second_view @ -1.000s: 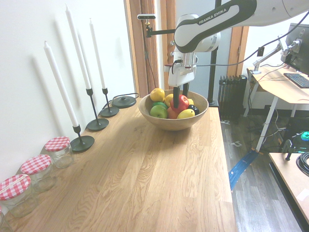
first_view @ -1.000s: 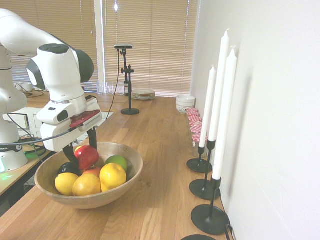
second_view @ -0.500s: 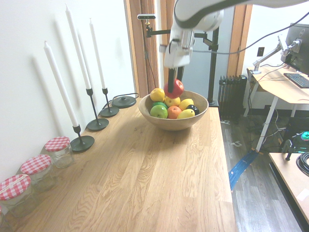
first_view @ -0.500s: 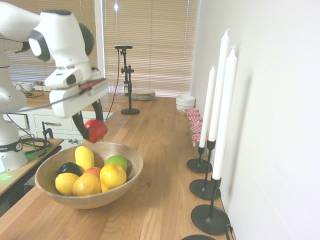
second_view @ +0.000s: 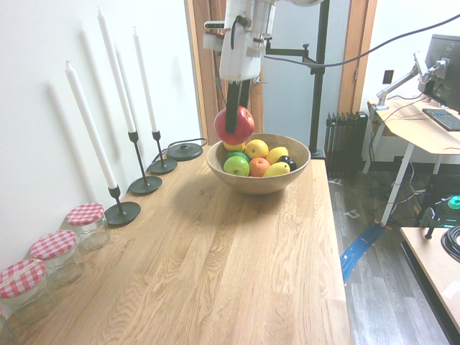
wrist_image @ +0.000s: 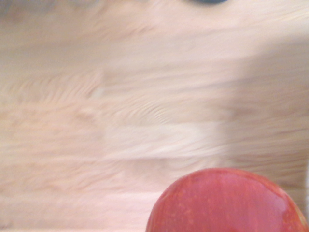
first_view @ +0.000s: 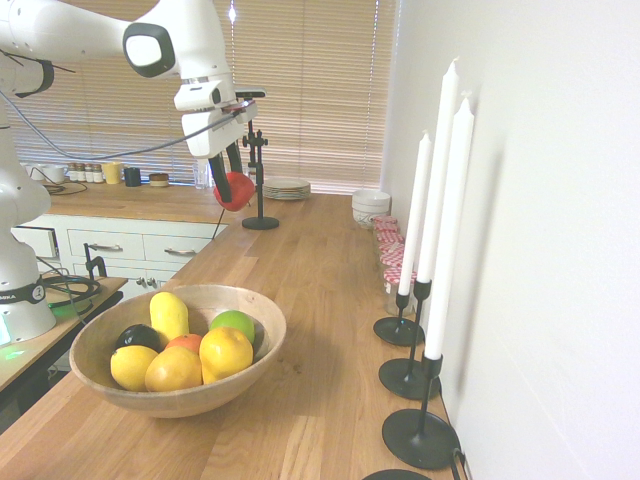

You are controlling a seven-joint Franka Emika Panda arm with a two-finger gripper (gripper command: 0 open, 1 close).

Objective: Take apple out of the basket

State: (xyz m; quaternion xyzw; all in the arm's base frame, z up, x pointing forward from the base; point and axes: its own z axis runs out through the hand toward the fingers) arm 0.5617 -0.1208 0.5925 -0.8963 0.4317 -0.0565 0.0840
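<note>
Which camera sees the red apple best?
The second exterior view: the apple shows large, gripped by the gripper. The first exterior view shows it smaller; the wrist view shows only its rounded part, cut off below.

Kitchen-like room, white drawers (first_view: pixel 115 244) under wooden counter (first_view: pixel 155 203), stacked plates (first_view: pixel 287 189), lidded jars (second_view: pixel 88 226)

In the wrist view, the apple (wrist_image: pixel 227 205) is cut off by the bottom edge, the tabletop (wrist_image: pixel 145 116) is blurred, and a dark thing (wrist_image: pixel 210 1) at the top edge is too cropped to tell. The second exterior view's left edge crops a jar (second_view: pixel 6 330), lower left.
</note>
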